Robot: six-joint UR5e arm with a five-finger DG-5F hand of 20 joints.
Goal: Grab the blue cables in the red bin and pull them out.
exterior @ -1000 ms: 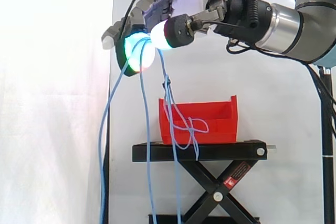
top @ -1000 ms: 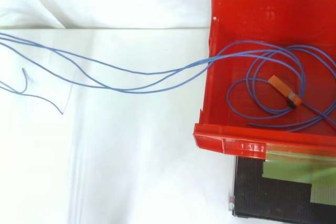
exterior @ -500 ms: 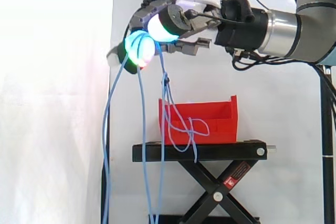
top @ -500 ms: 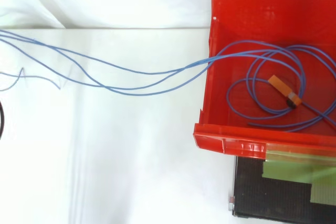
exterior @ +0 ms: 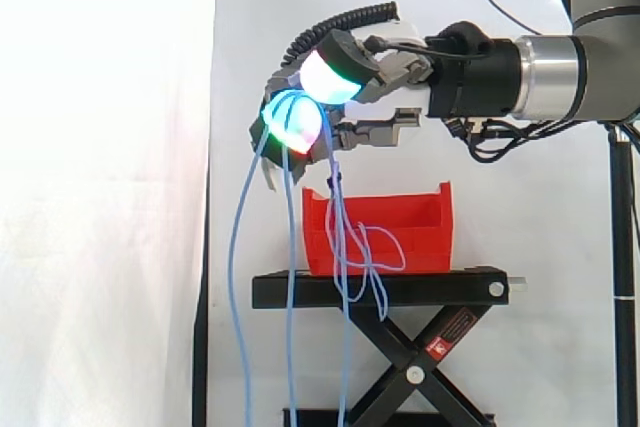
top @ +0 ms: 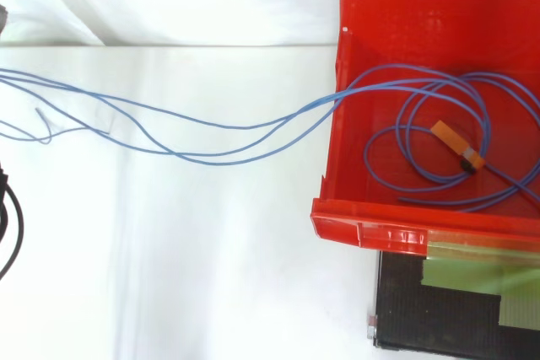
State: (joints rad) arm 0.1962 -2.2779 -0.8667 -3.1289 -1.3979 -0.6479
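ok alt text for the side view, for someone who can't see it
A robot hand with glowing fingertip pads grips thin blue cables above the left end of a red plastic bin. The cables trail down past the bin, which sits on a black scissor stand before a white curtain.

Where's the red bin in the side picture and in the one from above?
Side view: the red bin sits low in the middle, on the black stand.
Top view: the red bin fills the upper right corner, with the black stand below it.
Shared landmark: the blue cables spilling over the bin's wall.
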